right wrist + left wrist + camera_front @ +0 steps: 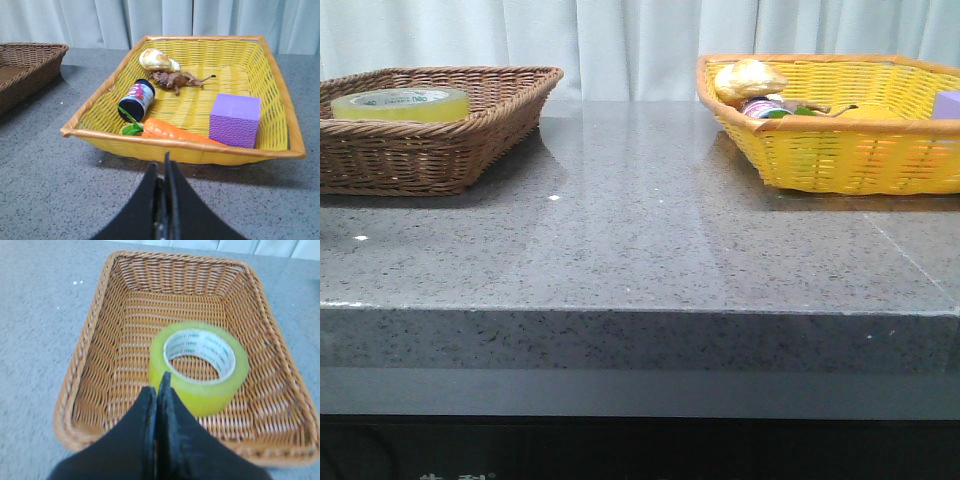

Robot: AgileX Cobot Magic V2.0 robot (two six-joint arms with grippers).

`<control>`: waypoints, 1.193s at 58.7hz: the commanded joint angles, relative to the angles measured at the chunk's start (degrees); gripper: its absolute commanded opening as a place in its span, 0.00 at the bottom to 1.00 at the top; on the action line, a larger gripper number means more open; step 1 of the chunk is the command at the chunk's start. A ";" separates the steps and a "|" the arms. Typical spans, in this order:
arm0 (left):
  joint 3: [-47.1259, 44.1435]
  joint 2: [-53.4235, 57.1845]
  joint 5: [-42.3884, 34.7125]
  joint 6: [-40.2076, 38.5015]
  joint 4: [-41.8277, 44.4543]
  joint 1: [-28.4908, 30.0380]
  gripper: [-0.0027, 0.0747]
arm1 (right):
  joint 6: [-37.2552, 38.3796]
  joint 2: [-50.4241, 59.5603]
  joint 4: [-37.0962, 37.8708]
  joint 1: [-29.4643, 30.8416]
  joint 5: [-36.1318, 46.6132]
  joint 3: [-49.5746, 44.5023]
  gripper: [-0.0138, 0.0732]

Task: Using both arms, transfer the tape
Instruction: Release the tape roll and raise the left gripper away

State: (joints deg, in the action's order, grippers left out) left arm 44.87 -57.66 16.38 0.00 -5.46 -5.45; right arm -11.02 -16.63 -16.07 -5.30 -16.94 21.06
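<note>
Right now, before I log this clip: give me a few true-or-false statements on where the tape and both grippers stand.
1. The tape lies flat in the brown wicker basket. True.
2. The left gripper is clamped on the tape. False: its fingers are shut on nothing, short of the roll.
3. The yellow basket holds a purple block and a toy carrot. True.
4. The right gripper is open inside the yellow basket. False: it is shut, outside the basket's near rim.
</note>
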 commanded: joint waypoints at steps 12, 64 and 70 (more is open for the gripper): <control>-14.25 19.71 -7.56 0.00 0.06 0.11 0.01 | -0.12 -0.34 -0.24 0.37 4.44 1.39 0.02; -23.19 40.47 -2.60 -0.51 -1.49 0.11 0.01 | -0.12 -0.34 -0.24 0.37 4.44 1.39 0.02; -23.19 40.47 -2.60 -0.51 -1.49 0.11 0.01 | -0.12 -0.34 -0.24 0.37 4.44 1.39 0.02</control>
State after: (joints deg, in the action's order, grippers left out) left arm 19.95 -16.79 18.11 0.00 -6.25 -5.45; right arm -11.02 -16.63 -16.07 -5.30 -16.94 21.06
